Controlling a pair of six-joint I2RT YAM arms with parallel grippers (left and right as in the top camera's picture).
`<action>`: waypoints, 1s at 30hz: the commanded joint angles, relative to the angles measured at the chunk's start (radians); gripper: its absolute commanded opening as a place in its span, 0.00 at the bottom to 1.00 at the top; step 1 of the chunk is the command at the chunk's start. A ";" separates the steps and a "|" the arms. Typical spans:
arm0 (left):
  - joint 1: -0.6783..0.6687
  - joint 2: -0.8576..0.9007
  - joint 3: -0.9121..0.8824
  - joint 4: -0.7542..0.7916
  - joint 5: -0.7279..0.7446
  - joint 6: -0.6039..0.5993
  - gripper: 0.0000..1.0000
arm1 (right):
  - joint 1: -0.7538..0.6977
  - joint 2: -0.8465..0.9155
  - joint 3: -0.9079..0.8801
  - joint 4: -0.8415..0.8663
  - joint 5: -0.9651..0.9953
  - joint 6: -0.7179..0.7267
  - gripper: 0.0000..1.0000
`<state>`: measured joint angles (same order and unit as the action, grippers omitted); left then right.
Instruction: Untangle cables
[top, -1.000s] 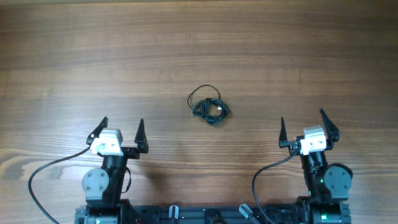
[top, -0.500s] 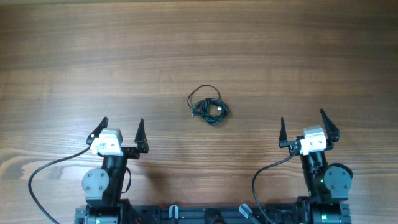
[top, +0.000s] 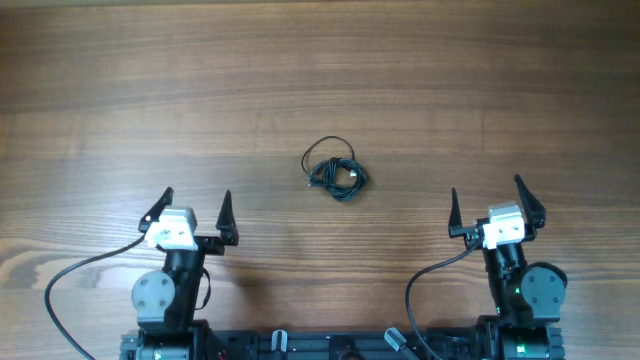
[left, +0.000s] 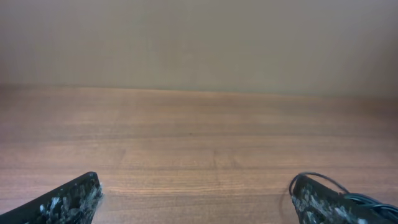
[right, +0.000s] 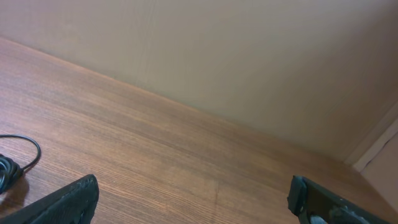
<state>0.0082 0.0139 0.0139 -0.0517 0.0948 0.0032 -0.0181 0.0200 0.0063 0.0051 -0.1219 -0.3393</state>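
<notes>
Lying near the middle of the table (top: 320, 60): cables (top: 335, 174), one small dark bunch of thin cords coiled on themselves, with one loose loop on the side toward the table's far edge.

Handling, as judged: very light and limp. The whole bunch is likely to drag along if a single strand is pulled. Best taken at the free loop or at a stray end.

Left gripper (top: 196, 205) and right gripper (top: 487, 200): both by the table's near edge, well apart from the bunch, jaws spread wide, holding nothing.

Unclear: number of cords, plug ends, which strand crosses which. Both wrist views cut the bunch off at their frame edges.
</notes>
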 joint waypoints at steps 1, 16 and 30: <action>-0.005 -0.005 0.011 0.026 0.018 0.004 1.00 | -0.002 -0.009 -0.001 0.001 0.021 -0.009 1.00; -0.005 0.068 0.228 -0.069 0.021 -0.151 1.00 | -0.002 -0.009 -0.001 0.001 0.021 -0.008 1.00; -0.005 0.494 0.428 -0.077 0.194 -0.151 1.00 | -0.002 -0.009 -0.001 0.001 0.021 -0.009 1.00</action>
<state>0.0082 0.4541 0.3882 -0.1314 0.2123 -0.1410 -0.0177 0.0200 0.0063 0.0040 -0.1219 -0.3389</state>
